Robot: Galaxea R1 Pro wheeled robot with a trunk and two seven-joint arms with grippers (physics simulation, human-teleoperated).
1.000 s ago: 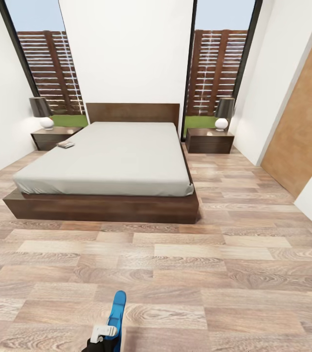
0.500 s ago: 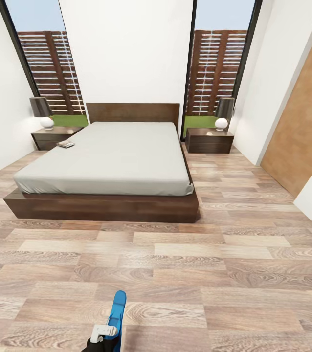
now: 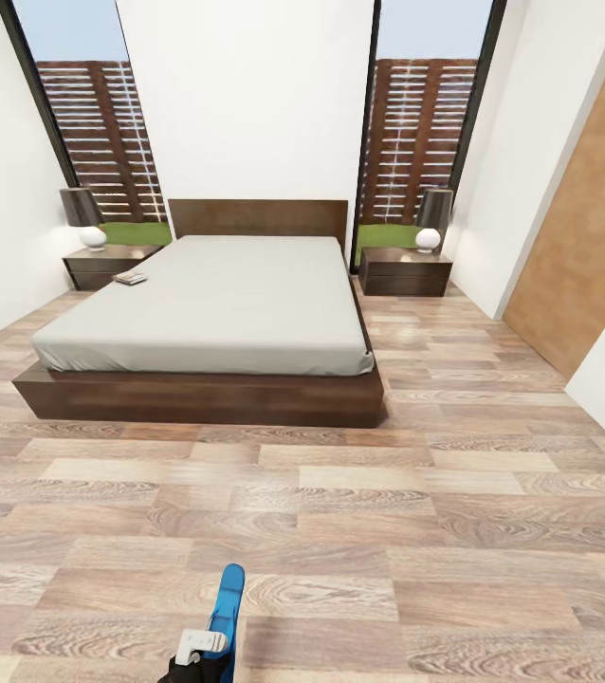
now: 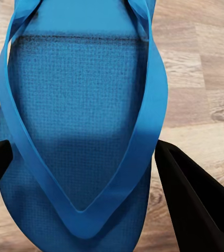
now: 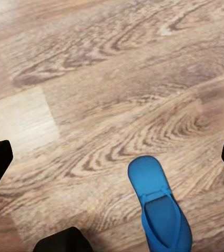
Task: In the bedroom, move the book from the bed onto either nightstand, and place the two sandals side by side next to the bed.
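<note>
My left gripper (image 3: 200, 656) sits at the bottom edge of the head view, shut on a bright blue sandal (image 3: 228, 605) that sticks up over the floor. In the left wrist view that sandal (image 4: 80, 105) lies between the black fingers (image 4: 196, 205), strap side facing the camera. The right gripper (image 5: 112, 157) is open over the plank floor. A blue sandal (image 5: 159, 210) shows beyond it; I cannot tell if it is the held one. The book (image 3: 130, 278) lies on the bed (image 3: 217, 304) near its left edge. A nightstand (image 3: 111, 265) stands on the bed's left and another nightstand (image 3: 405, 271) on its right.
Each nightstand carries a lamp (image 3: 82, 216) with a dark shade. A brown wooden door (image 3: 587, 247) lines the right wall. Tall windows flank the headboard. Open wood floor (image 3: 359, 531) stretches between me and the bed's foot.
The whole head view has shifted a little: the bed sits slightly higher and smaller, so the camera has moved. The left gripper still holds the sandal the same way.
</note>
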